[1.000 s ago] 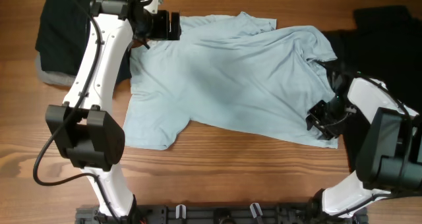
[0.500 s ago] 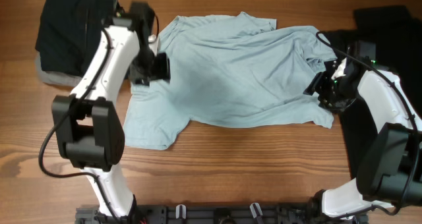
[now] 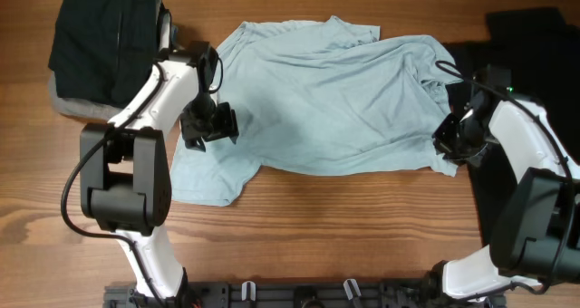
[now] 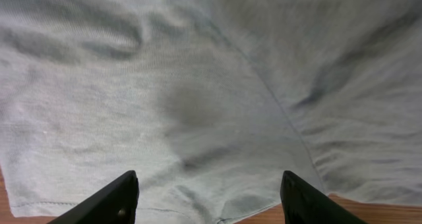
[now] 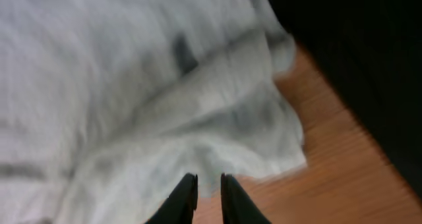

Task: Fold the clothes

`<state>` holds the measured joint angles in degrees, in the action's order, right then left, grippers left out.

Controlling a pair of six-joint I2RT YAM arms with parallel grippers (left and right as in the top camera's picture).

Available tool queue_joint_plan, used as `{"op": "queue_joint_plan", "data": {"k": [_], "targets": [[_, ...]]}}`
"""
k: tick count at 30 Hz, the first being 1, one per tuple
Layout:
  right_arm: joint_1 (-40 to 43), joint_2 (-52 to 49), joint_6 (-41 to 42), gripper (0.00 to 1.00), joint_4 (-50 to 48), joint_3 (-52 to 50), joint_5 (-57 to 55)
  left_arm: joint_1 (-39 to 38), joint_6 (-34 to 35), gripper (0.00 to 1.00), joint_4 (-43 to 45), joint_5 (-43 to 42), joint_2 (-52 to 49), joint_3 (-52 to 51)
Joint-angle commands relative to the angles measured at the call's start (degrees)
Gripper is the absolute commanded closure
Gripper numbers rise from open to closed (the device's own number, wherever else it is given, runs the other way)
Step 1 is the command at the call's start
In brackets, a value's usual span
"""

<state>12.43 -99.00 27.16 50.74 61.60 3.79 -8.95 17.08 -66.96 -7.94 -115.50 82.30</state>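
Left claw (image 4: 209, 184) apart at nine o'clock; right claw (image 5: 206, 184) nearly together, hold unclear. A lone tug could bunch the shirt (image 3: 335, 100).

- The T-shirt (image 3: 335, 100) lies spread on the middle of the table (image 3: 344, 226).
- A folded pile (image 3: 91, 45) sits at the shirt's 10 o'clock.
- Another garment (image 3: 535, 63) lies at 3 o'clock, touching the shirt.
- The left gripper (image 3: 210, 125) is over the shirt's 9 o'clock edge, and the right gripper (image 3: 456, 145) is at its 4 o'clock edge.

Overhead looks straight down; both wrist views sit close above the shared T-shirt (image 3: 335, 100).
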Motion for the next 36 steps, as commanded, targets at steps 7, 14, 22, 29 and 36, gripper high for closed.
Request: {"op": "queue_joint_plan", "data": {"k": [7, 14, 22, 29, 36], "targets": [[0.02, -2.91, 7.65, 0.96, -4.44, -11.02, -2.21, 4.17, 3.15, 0.3, 1.51, -0.2, 1.03, -0.61], [0.2, -1.36, 13.29, 0.96, 10.6, -6.14, -14.84, 6.51, 3.13, 0.29, 0.09, -0.55, 1.03, -0.61], [0.2, 0.02, 7.26, 0.95, 11.87, -0.35, -14.58, 6.27, 11.82, 0.77, 5.25, 3.32, 1.03, -8.17], [0.2, 0.02, 4.26, 0.96, 9.94, -0.35, -10.38, 6.19, 25.33, 0.96, 8.66, 2.43, 1.03, -22.01], [0.2, 0.02, -0.02, 0.96, 7.93, -0.35, -7.74, 6.23, 29.9, 0.96, -0.5, -0.09, 1.9, -25.38]]}}
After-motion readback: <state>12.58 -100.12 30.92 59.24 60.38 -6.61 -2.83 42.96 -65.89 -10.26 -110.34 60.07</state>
